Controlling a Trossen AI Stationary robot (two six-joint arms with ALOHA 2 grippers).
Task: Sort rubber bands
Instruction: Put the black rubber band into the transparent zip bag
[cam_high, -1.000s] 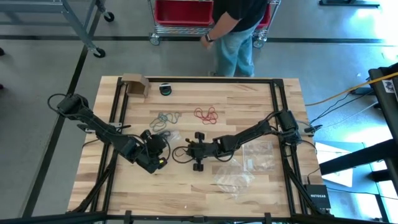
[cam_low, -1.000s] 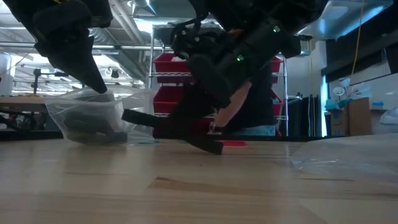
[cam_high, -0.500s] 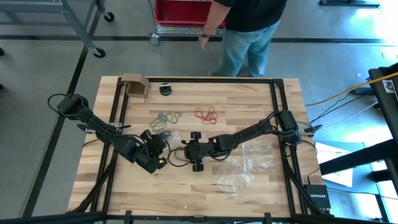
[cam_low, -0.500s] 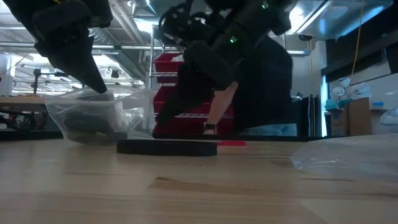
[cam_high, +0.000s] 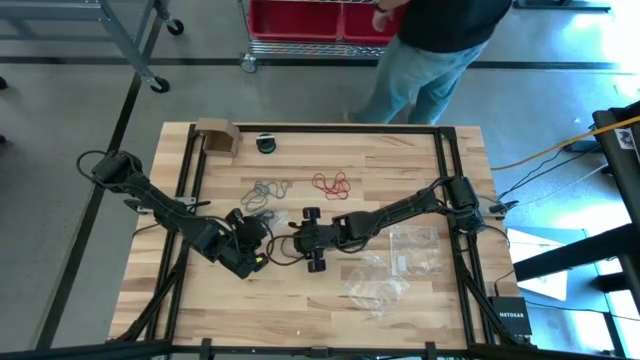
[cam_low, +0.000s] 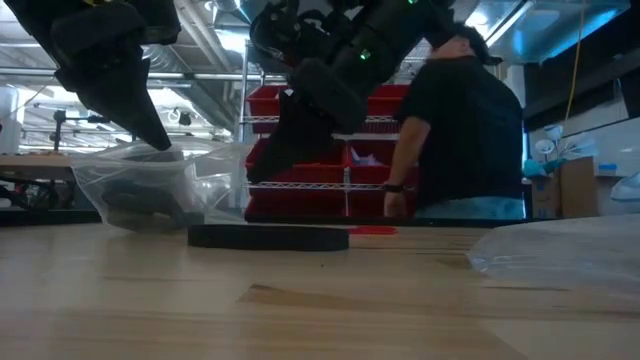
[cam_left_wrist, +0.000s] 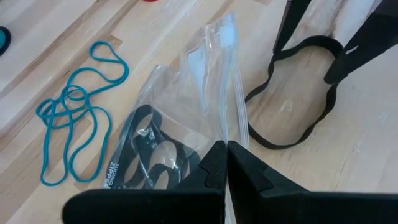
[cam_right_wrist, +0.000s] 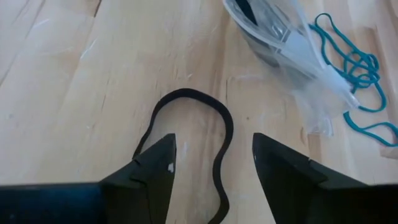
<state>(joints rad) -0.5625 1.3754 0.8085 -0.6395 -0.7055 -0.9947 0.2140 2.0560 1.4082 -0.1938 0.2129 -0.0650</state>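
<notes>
My left gripper (cam_left_wrist: 225, 160) is shut on a clear zip bag (cam_left_wrist: 177, 106) that holds black rubber bands (cam_left_wrist: 146, 146); the same bag (cam_low: 150, 190) shows at the left in the low view. One black rubber band (cam_right_wrist: 198, 121) lies flat on the table (cam_high: 290, 246), between and below the open fingers of my right gripper (cam_right_wrist: 214, 144), which hangs above it without touching. Teal rubber bands (cam_high: 266, 190) and red rubber bands (cam_high: 332, 183) lie in loose clusters farther back. My left gripper pinches the bag's zip-strip edge (cam_left_wrist: 232, 134) between its two shut fingers. The fingers slant down from above. The bag's mouth end is held up while its filled bottom (cam_low: 140, 212) rests on the table.
Two more clear bags (cam_high: 414, 250) (cam_high: 375, 285) lie on the near side of my right arm. A cardboard box (cam_high: 217, 135) and a tape roll (cam_high: 266, 143) sit at the far edge. A person (cam_high: 430, 50) stands beyond the table by a red-bin cart.
My right gripper has opened and let go of the black rubber band, then risen. The band, held tilted by one end before, now lies flat on the table. The person behind the table has stepped to the right.
</notes>
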